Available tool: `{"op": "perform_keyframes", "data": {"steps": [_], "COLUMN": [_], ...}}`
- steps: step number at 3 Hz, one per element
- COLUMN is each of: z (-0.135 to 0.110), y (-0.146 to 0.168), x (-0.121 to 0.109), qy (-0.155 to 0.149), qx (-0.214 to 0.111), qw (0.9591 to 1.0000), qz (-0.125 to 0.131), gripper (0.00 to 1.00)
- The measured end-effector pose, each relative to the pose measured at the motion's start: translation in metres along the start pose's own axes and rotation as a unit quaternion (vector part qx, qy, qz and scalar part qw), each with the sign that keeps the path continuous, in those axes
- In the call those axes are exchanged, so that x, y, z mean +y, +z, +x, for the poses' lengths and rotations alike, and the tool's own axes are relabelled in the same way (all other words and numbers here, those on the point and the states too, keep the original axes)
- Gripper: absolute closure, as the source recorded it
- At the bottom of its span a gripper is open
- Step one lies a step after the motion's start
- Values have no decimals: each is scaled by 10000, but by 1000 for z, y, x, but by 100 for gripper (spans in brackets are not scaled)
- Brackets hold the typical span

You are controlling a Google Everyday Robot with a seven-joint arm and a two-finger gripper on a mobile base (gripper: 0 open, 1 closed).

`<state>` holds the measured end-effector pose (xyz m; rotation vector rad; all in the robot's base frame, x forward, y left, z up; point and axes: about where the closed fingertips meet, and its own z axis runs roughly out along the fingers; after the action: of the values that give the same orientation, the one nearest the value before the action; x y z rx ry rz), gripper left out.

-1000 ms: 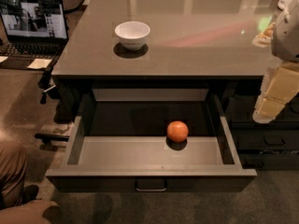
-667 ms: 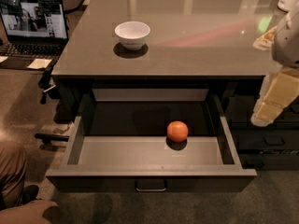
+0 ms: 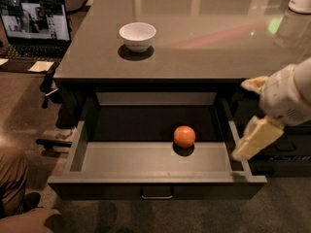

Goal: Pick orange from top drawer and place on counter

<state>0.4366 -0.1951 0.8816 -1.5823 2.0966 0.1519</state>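
The orange [image 3: 184,136] lies on the grey floor of the open top drawer [image 3: 121,157], right of the middle and slightly towards the front. The drawer is pulled out below the counter [image 3: 204,47], with its metal handle at the front. My gripper [image 3: 252,140] hangs on the white arm at the right, over the drawer's right wall. It is to the right of the orange, apart from it, and holds nothing.
A white bowl [image 3: 137,35] stands on the counter's left part. An open laptop [image 3: 34,25] sits on a lower surface at the far left. A person's leg [image 3: 14,183] is at the bottom left. Narrower dark drawers [image 3: 286,152] are behind my gripper at the right.
My gripper has moved down and to the left, from beside the counter edge to the drawer's right wall. The orange and the drawer have not moved.
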Motion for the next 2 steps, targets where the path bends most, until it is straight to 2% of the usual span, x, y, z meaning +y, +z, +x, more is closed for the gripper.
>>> {"op": "perform_keyframes", "data": {"steps": [1,2], "z": [-7,-31], "y": [59,112], "x": [11,-14], "qy": [133,306], "qx": [-921,-1753], "qw": [9956,9840], "qz": [-97,123], "gripper": [0,0]}}
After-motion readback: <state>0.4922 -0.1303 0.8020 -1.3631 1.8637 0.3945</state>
